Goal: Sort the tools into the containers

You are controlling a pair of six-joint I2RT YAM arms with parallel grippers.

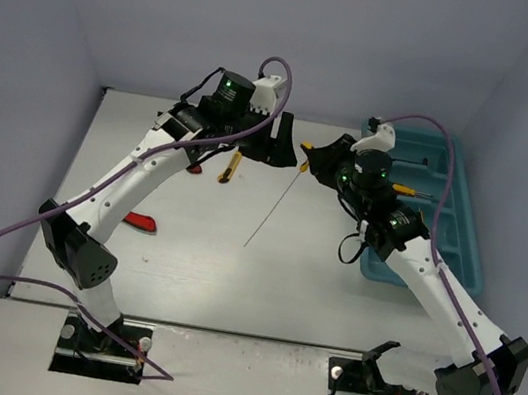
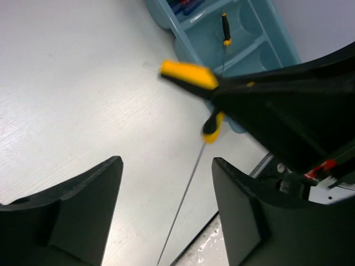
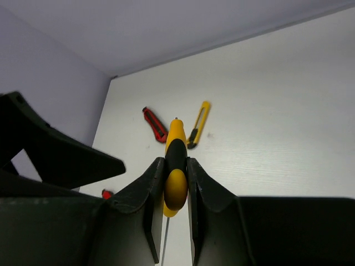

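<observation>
My right gripper (image 3: 176,162) is shut on the black-and-yellow handle of a long-shafted screwdriver (image 3: 176,166). It holds the tool above the table, and the thin shaft (image 1: 275,206) slants down towards the near left. My left gripper (image 2: 166,191) stands open just left of that handle (image 2: 188,75), with only the shaft (image 2: 187,191) passing below between its fingers. In the top view the left gripper (image 1: 278,141) and right gripper (image 1: 316,161) nearly meet at the table's far middle. The teal tray (image 1: 464,226) lies at the right and holds a yellow-handled screwdriver (image 2: 225,27) in one compartment.
A yellow utility knife (image 3: 199,124) and a red utility knife (image 3: 155,124) lie side by side on the table to the left of the gripper fingers. Another red tool (image 1: 141,222) lies at the left beside the left arm. Blue tools (image 2: 186,5) show in a far tray compartment.
</observation>
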